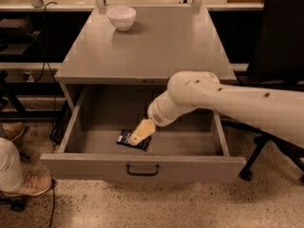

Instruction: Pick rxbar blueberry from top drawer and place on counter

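Reaching into the top drawer (142, 167)

The rxbar blueberry (124, 137) lies flat on the drawer floor, left of centre, its long axis running left to right. The gripper (141, 132) overlaps its right part; whether it is parted or closed cannot be told.

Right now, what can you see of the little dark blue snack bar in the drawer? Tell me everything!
The rxbar blueberry is a small flat bar in a dark navy wrapper with tiny white lettering. It lies flat, at a slant, on the floor of the open top drawer, near the front, left of centre. The gripper is over its middle, hiding part of it; I cannot tell if it touches.
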Available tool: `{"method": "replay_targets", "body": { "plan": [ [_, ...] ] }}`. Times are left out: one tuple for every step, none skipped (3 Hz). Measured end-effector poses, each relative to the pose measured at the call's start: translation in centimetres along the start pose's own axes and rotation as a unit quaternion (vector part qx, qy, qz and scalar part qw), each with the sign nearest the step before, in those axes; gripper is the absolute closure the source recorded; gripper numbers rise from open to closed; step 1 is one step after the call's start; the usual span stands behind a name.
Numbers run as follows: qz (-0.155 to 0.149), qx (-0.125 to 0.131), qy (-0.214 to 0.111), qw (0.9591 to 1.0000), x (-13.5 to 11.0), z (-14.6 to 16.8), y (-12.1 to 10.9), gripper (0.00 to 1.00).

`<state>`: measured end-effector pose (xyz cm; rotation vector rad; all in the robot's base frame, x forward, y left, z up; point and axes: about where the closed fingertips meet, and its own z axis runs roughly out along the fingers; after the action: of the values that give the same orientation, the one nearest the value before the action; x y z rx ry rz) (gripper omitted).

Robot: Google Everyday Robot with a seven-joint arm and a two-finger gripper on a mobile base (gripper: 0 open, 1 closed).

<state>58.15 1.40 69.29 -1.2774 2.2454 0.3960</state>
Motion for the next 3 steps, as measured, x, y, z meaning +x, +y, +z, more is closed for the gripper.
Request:
{"method": "replay_targets", "body": {
  "plan": [
    [-0.022,0.018,0.03,0.9992,-0.1,3.5,0.8,0.0],
    [-0.031,0.02,0.043,0.9984,-0.2,5.4,1.3,0.0],
    [-0.037,0.014,0.057,0.9976,0.1,7.7,1.6,0.0]
  ]
}}
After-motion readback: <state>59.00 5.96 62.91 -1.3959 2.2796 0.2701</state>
